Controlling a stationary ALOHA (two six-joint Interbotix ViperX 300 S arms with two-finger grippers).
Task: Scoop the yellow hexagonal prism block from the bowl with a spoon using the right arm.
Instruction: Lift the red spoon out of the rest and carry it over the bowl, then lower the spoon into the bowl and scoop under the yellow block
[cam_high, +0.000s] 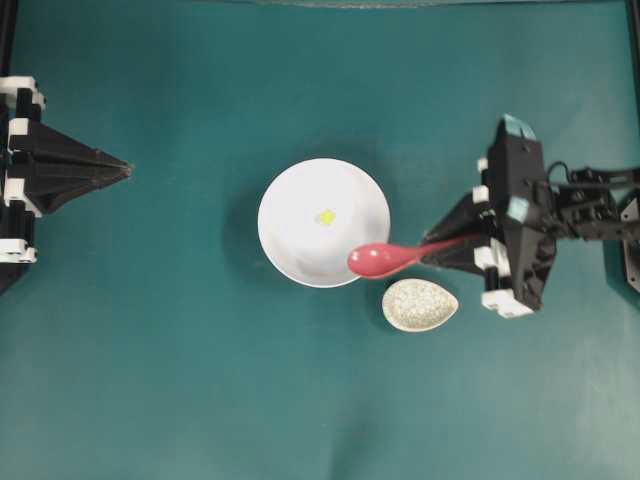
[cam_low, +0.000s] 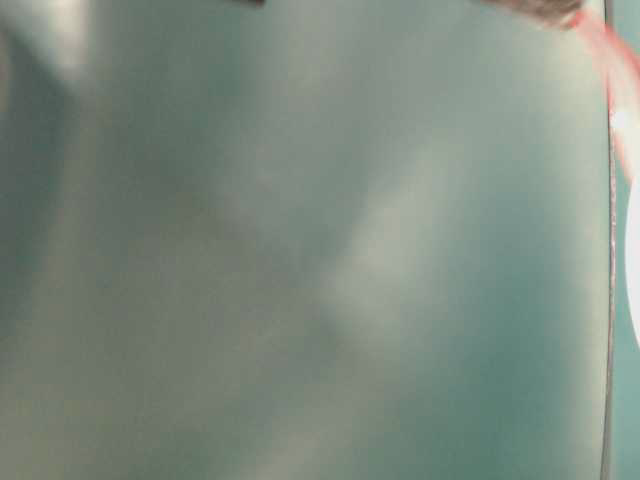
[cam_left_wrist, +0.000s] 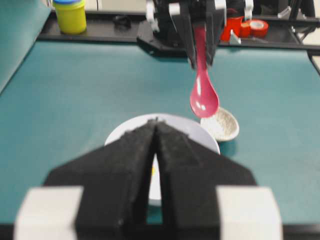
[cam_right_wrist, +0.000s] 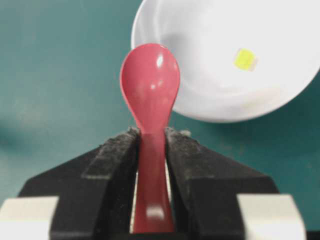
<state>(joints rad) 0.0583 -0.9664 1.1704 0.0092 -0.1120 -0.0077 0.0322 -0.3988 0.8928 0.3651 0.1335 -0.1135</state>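
The right gripper (cam_right_wrist: 151, 145) is clamped on the handle of the spoon (cam_right_wrist: 150, 80), whose scoop hangs just over the near rim of the bowl (cam_right_wrist: 200, 95) — the speckled spoon rest (cam_high: 420, 305) lies beside it. Farther in, the yellow hexagonal prism block (cam_right_wrist: 245, 59) sits on the bowl's floor. Across the table, the left gripper (cam_high: 125, 170) rests with jaws pressed together, grasping nothing.

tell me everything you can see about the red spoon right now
The spoon is glossy pinkish-red, ceramic or plastic by its shine, with a deep oval scoop and a short straight handle. The right gripper is shut on the handle, a finger pressing each side. It is held off the table, scoop empty, hollow side up, its tip over the near rim of the white bowl. Only the gripper's fingers touch it.
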